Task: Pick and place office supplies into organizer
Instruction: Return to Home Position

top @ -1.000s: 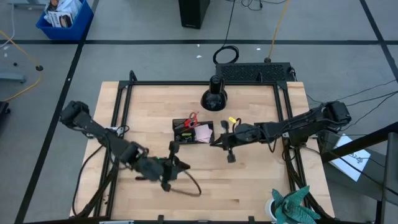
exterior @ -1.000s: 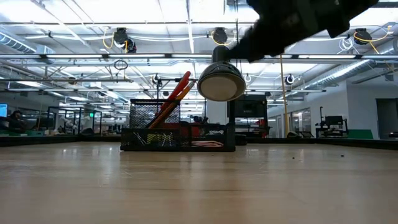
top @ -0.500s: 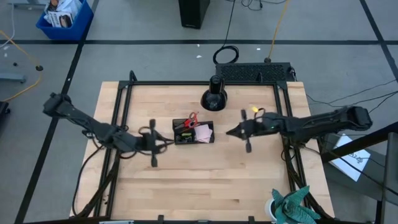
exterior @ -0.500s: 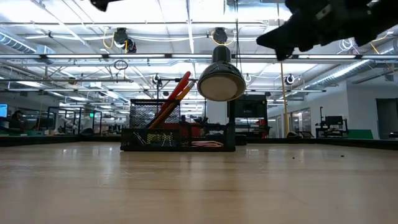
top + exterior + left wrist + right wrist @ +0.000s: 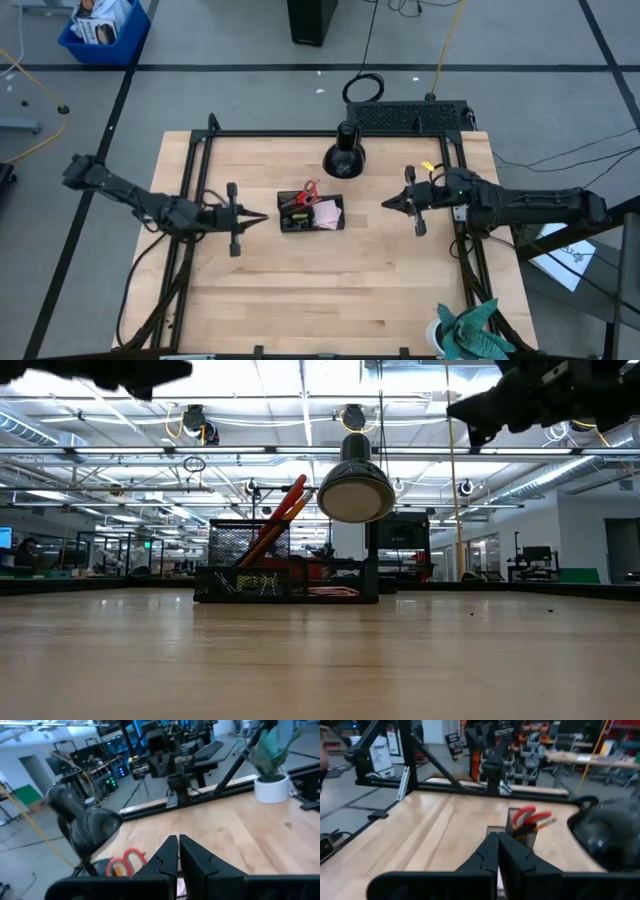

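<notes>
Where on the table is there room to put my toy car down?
The wide wooden strip of the table between the organizer and the edge by the potted plant is bare. The middle is crowded: the left gripper and right gripper flank the organizer, the black cone behind it.

The table (image 5: 400, 280) is smooth, pale wood. The organizer (image 5: 250, 545), centre frame, is black wire mesh. Its scissors (image 5: 530, 815) have red plastic handles.
</notes>
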You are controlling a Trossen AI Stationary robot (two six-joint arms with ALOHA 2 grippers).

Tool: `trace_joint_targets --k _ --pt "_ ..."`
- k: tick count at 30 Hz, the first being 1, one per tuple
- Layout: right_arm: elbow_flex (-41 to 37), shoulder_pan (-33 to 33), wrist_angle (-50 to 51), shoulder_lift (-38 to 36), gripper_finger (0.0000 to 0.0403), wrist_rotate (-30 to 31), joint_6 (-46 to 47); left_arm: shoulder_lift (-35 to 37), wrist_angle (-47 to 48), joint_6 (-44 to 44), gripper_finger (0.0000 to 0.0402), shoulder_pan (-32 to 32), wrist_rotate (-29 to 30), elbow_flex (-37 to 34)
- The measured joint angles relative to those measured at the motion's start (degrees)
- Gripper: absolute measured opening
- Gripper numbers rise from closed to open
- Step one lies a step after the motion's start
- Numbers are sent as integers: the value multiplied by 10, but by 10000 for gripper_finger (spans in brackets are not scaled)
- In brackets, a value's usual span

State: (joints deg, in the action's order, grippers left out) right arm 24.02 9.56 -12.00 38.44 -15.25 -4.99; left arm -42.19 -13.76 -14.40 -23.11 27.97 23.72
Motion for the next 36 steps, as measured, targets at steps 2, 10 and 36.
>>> trace_joint_targets --k 2,10,36 --pt "-12 14 -8 0 0 -17 11 8 -4 11 21 27 -16 -23" --pt "-117 63 -118 -43 0 -36 61 86 -36 24 6 47 -63 -87" --pt "-126 174 -32 -173 0 -135 84 326 18 14 3 45 -44 -211"
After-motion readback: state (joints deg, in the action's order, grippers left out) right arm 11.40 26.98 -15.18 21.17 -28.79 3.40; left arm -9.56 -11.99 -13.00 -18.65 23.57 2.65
